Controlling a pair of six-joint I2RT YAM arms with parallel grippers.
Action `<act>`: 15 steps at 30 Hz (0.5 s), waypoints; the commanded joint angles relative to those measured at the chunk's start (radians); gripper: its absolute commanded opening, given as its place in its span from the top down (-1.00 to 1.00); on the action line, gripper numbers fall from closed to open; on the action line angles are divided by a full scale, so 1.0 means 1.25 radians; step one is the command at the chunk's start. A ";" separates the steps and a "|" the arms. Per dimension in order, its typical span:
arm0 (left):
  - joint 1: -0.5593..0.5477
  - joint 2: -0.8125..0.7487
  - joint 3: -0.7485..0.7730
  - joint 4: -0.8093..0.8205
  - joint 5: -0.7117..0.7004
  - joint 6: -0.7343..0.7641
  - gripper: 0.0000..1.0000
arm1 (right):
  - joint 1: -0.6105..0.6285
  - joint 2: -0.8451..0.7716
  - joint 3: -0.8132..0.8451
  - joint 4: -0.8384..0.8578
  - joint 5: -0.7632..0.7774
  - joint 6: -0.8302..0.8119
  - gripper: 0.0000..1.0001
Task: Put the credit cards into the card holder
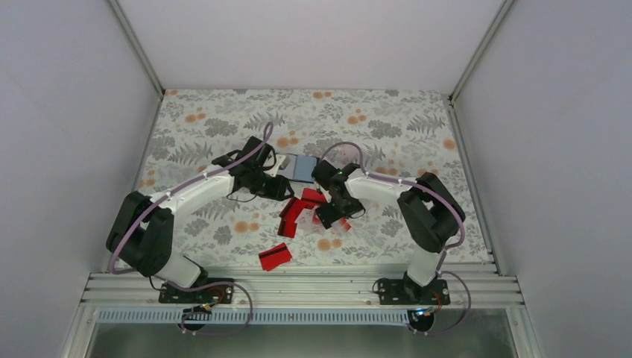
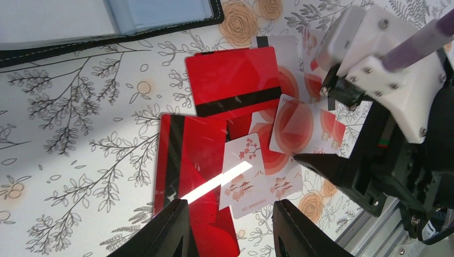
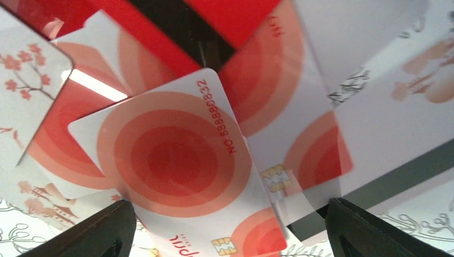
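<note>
The card holder (image 1: 300, 167) is lying open on the floral surface (image 1: 223, 119), its grey-blue pockets facing up, at the far edge of the card pile and between the two arms' ends. The credit cards (image 1: 302, 210) are lying in a loose overlapping heap just beside it, red ones with black stripes mixed with whitish ones showing red rings. Some overlapping red cards are sitting apart, nearer the arm bases. The left jaws are hanging partly open above the heap. A white blossom-print card (image 2: 243, 176) is showing in the gap between their fingers (image 2: 172, 230), and they are gripping nothing. The right jaws are standing wide open close above a ringed card (image 3: 176, 160), with fingers (image 3: 104, 230) on either side, holding nothing.
</note>
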 commanded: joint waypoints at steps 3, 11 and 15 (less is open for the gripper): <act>0.023 -0.044 -0.032 -0.002 -0.003 -0.004 0.19 | 0.045 0.016 0.015 -0.024 0.004 0.015 -0.78; 0.033 -0.044 -0.029 -0.001 0.002 0.001 0.19 | 0.051 -0.009 0.020 -0.052 0.001 0.026 -0.72; 0.033 -0.044 -0.032 -0.001 0.004 0.003 0.19 | 0.058 -0.004 -0.001 -0.040 -0.007 0.026 -0.73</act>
